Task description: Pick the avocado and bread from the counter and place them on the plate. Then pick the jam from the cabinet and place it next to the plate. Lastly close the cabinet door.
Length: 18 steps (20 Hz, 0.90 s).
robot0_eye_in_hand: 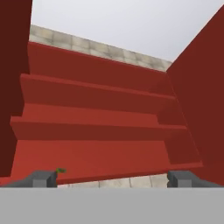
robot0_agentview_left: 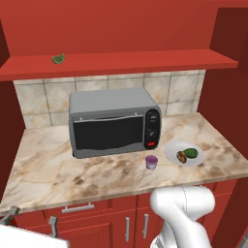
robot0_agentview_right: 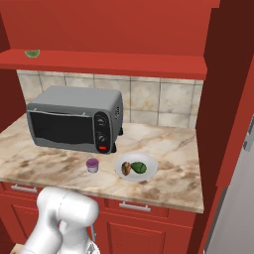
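The round pale plate lies on the marble counter, right of the toaster oven. The dark green avocado and the tan bread rest side by side on it. The purple jam stands upright on the counter just left of the plate. In the hand view my gripper is open with nothing between its fingertips, and it looks up into the red cabinet at its shelves. The cabinet's right door stands open.
A grey toaster oven stands at the back of the counter. A pale green wedge lies on the cabinet's lower shelf. Red drawers run below the counter.
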### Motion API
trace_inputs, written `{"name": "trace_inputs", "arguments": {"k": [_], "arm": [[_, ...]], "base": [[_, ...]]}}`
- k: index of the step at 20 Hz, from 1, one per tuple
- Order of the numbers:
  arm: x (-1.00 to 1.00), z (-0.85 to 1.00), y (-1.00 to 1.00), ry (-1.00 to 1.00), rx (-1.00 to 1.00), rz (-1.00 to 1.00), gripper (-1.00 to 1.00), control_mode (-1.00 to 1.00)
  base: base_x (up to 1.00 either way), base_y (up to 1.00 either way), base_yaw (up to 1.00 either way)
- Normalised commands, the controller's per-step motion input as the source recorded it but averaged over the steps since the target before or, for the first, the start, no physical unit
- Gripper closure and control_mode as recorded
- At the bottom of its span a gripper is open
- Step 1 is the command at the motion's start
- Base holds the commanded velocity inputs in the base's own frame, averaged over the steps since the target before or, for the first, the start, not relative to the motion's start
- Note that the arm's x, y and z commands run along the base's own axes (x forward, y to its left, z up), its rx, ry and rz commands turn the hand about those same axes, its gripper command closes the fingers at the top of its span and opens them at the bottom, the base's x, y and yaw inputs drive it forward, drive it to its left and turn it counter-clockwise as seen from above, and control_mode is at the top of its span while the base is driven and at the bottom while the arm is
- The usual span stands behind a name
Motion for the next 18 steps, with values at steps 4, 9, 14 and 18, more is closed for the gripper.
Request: {"name": "trace_inputs", "arguments": {"k": [4,9,14,18], "arm": [[0.2,0.0,0.23,0.0,0.0,0.06,-1.0,-1.0],[0.24,0.0,0.17,0.0,0.0,0.06,-1.0,-1.0],[0.29,0.0,0.17,0.0,0.0,0.05,-1.0,-1.0],[0.38,0.0,0.26,0.0,0.0,0.05,-1.0,-1.0]], "base": [[0.0,0.0,0.0],[0.0,0.0,0.0],[0.0,0.0,0.0],[0.0,0.0,0.0]]}}
